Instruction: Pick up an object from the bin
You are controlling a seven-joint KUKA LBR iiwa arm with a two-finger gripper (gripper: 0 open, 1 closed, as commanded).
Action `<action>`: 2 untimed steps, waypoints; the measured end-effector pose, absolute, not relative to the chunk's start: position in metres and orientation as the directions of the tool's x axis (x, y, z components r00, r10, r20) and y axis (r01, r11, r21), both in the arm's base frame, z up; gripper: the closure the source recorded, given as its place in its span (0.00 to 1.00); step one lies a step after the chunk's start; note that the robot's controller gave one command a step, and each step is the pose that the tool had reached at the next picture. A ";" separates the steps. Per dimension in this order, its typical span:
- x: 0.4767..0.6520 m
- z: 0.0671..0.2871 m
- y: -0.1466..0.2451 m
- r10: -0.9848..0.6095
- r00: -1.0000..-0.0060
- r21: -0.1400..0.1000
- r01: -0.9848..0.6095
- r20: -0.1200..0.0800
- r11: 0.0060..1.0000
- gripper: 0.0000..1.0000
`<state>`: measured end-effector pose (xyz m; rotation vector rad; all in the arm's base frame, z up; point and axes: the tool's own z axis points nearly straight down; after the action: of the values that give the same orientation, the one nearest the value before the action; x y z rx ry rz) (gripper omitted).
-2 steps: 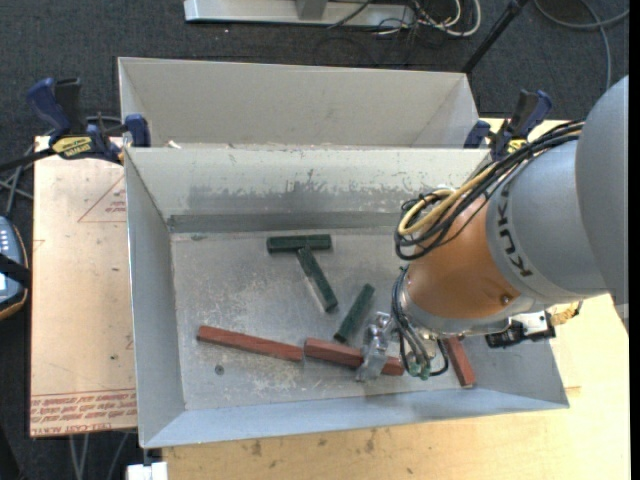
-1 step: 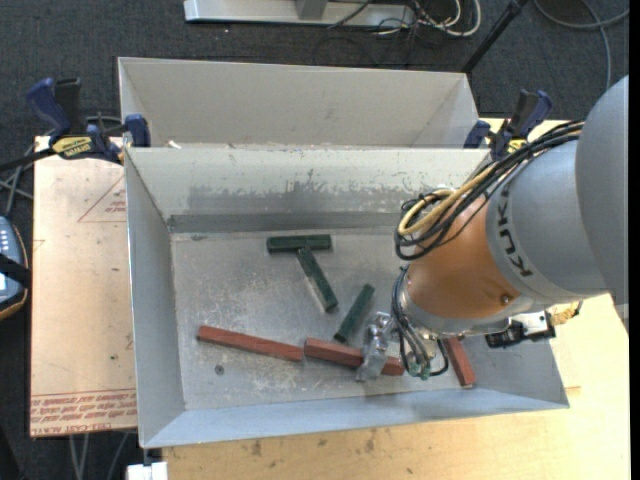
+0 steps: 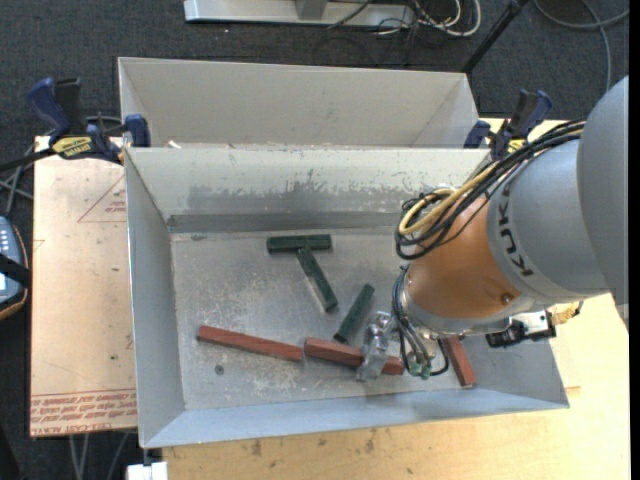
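Short red bar (image 3: 328, 350) lies near the bin's (image 3: 150, 268) front wall, right of centre. End effector (image 3: 377, 353) sits at its right end (open or closed: cannot tell). Long red bar (image 3: 250, 344) just left; 3 green bars (image 3: 320, 281) behind.

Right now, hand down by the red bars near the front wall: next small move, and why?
Probably a slight shift along the short red bar toward its middle: the hand sits over its right part, and a green bar lies just behind.
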<state>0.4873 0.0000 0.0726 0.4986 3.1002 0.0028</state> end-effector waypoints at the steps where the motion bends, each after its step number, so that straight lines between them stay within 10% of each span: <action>1: 0.486 0.081 0.000 0.313 -0.950 -0.001 0.313 0.006 0.950 1.00; 2: 0.484 0.102 0.000 0.313 -0.950 -0.002 0.313 0.010 0.950 1.00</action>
<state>0.4842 0.0000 0.1018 0.4994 3.1120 -0.0010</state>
